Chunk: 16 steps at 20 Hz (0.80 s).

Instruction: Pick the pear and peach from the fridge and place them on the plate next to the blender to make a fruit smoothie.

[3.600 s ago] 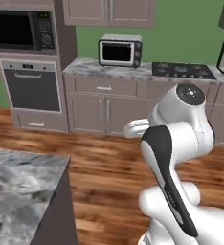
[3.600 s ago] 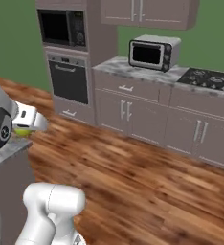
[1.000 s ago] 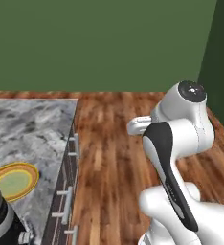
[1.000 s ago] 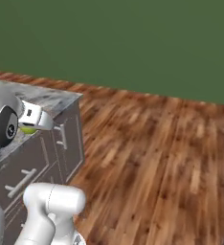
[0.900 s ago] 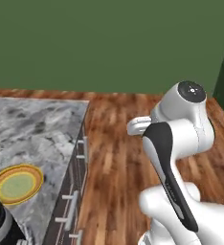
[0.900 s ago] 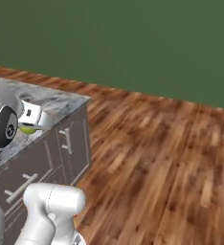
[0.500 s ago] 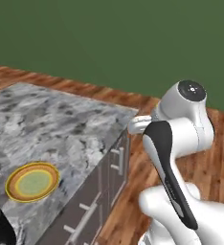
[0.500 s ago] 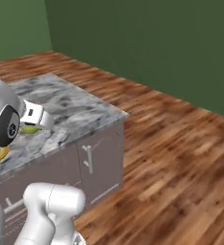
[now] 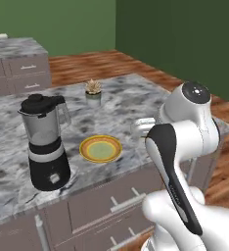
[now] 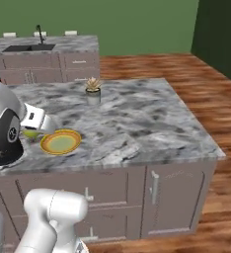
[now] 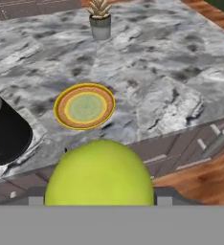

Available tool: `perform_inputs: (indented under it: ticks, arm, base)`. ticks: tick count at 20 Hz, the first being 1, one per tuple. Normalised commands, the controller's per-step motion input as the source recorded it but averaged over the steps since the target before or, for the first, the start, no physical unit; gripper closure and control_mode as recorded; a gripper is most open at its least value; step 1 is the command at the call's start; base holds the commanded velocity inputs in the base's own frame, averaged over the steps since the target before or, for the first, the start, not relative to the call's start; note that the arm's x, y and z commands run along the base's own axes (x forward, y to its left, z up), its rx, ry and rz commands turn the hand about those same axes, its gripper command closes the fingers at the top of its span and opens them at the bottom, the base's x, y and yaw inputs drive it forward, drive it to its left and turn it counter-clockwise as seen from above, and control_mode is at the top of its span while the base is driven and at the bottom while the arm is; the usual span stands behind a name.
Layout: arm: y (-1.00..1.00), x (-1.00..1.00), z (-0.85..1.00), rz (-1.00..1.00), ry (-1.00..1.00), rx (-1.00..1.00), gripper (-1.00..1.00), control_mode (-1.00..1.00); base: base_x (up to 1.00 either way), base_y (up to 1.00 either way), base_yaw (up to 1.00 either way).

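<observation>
At the bottom of the hand view, the pear sits large and yellow-green, clamped in the gripper, above the front edge of the marble island counter. From the right base view the fruit shows just beside the plate, toward the arm. The plate lies empty on the counter, near the blender on its left. A small potted plant stands farther back, well apart from the plate.
</observation>
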Motion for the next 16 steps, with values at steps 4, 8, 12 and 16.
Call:
perform_inputs:
  ticks: [4,8,12,16]
  arm:
    - [0.0,0.0,0.0,0.0,0.0,0.0,1.0,1.0]
    - [0.0,0.0,0.0,0.0,0.0,0.0,1.0,1.0]
    - [-0.22,0.78,-0.32,0.36,0.0,0.04,1.0,-1.0]
    - [0.16,0.99,-0.74,0.25,0.11,-0.04,1.0,-1.0]
  base:
    - [0.61,-0.7,0.67]
    - [0.55,-0.76,0.44]
    - [0.0,0.0,0.0]
    - [0.0,0.0,0.0]
